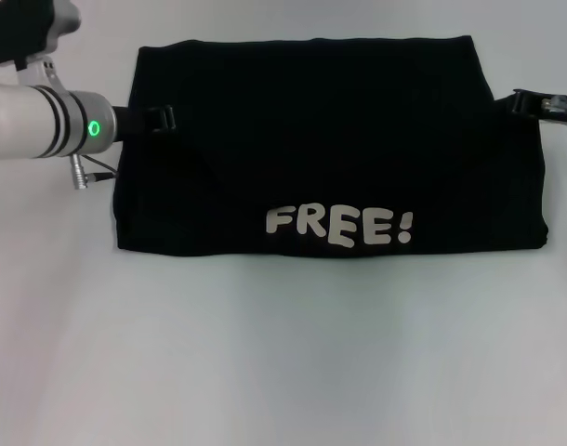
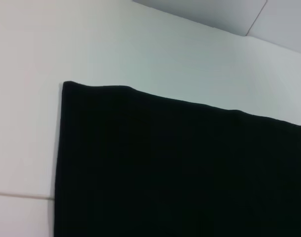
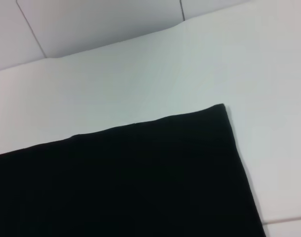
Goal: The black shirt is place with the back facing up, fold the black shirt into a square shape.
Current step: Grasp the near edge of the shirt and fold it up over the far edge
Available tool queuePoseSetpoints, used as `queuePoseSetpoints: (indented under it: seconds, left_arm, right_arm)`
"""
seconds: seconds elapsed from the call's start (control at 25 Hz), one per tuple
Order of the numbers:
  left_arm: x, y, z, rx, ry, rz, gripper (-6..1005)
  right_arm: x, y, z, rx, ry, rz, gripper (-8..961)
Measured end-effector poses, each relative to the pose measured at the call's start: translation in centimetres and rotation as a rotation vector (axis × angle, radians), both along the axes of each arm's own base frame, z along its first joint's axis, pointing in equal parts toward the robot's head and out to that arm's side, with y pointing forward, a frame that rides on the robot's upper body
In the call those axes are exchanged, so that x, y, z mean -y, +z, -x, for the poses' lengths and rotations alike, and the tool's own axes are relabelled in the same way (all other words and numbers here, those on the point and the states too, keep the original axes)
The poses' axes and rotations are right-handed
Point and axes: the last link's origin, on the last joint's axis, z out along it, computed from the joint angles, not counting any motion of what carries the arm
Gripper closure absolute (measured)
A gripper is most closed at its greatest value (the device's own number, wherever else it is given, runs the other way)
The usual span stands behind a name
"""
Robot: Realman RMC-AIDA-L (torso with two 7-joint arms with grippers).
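The black shirt (image 1: 330,139) is held partly up off the white table as a wide folded rectangle. White "FREE!" lettering (image 1: 339,226) runs along its near edge. My left gripper (image 1: 161,119) sits at the shirt's left edge, about halfway back. At the right edge, toward the far corner, is my right gripper (image 1: 527,103). In the left wrist view one far corner of the black shirt (image 2: 180,173) shows against the table. The right wrist view holds the other far corner of the black shirt (image 3: 140,182).
The white table (image 1: 283,353) spreads out in front of the shirt and on both sides. My left arm's grey wrist with a green light (image 1: 94,129) reaches in from the left. Panel seams (image 3: 37,39) run behind the table.
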Motion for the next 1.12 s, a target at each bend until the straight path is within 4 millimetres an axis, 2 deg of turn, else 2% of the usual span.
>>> queuePoseSetpoints:
  seconds: [0.16,0.4,0.68,0.88,1.04,1.12]
  left_arm:
    - [0.0,-0.2,0.0,-0.001,0.004,-0.018,857]
    - [-0.3,0.7,0.1,0.019,0.019,-0.055,852]
    - [0.4,-0.7,0.2,-0.030,-0.019,-0.012,847]
    - [0.8,-1.1,-0.2,0.012,-0.005,0.068,844]
    - [1.8,1.2,-1.1,0.152,0.048,0.196,841]
    - [2.7,3.0,-1.0,0.211,0.064,0.247,762]
  right_arm:
    - [-0.3,-0.2,0.2,0.022,0.003,-0.017,896]
    - [-0.6,0.3,0.6,0.026,0.015,-0.018,895]
    - [0.0,-1.0,0.6,0.067,0.033,0.052,895]
    - [0.4,-1.4,0.7,0.082,0.032,0.156,895]
    - [0.4,1.1,2.1,-0.024,0.000,0.211,744]
    - [0.6,2.4,3.0,-0.075,-0.001,0.235,664]
